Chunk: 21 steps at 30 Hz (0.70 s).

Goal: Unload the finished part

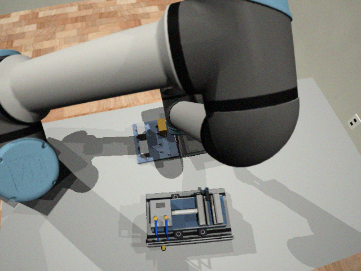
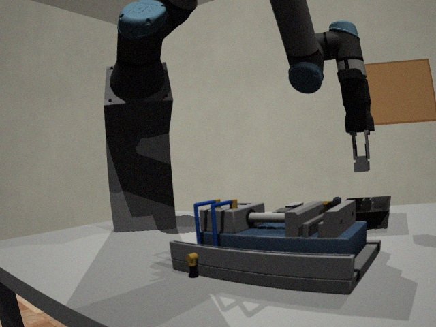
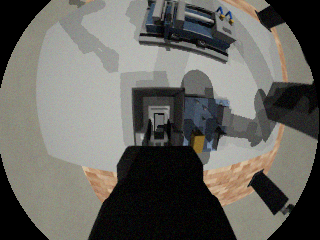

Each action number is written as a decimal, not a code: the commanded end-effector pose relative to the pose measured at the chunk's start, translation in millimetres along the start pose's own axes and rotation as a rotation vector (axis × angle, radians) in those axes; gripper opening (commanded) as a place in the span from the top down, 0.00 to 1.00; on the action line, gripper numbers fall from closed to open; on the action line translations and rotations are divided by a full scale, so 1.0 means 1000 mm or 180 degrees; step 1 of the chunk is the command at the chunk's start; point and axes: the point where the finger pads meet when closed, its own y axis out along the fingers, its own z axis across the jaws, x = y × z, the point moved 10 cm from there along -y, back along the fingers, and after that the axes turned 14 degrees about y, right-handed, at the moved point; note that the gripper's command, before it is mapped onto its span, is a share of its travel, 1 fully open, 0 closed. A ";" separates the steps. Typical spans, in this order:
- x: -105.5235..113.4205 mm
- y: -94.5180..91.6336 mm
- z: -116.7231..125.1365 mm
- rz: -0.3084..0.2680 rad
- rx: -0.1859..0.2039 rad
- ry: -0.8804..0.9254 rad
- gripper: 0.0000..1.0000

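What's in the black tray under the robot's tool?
The tool, gripping a grey block, hangs high above the black tray. One grey part sits inside; the vise hides the tray's near side.

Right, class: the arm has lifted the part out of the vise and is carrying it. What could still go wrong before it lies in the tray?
1. The gripper holds the finished part only at its fingertips, high above the table; a slip would drop it.
2. The black outfeed tray already holds a block, so the descending part could land on it instead of beside it.
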 end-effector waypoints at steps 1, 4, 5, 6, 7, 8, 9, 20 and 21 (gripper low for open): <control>0.000 -0.001 0.000 -0.0002 -0.0003 0.0001 1.00; 0.000 -0.001 0.000 -0.0002 -0.0003 0.0001 1.00; 0.000 -0.001 0.000 -0.0002 -0.0003 0.0001 1.00; 0.000 -0.001 0.000 -0.0002 -0.0003 0.0001 1.00; 0.000 -0.001 0.000 -0.0002 -0.0003 0.0001 1.00; 0.000 -0.001 0.000 -0.0002 -0.0003 0.0001 1.00; 0.000 0.000 0.000 -0.0002 -0.0003 0.0001 1.00; 0.000 0.003 0.000 -0.0002 -0.0003 -0.0001 1.00; 0.000 0.004 0.000 -0.0002 -0.0003 -0.0002 1.00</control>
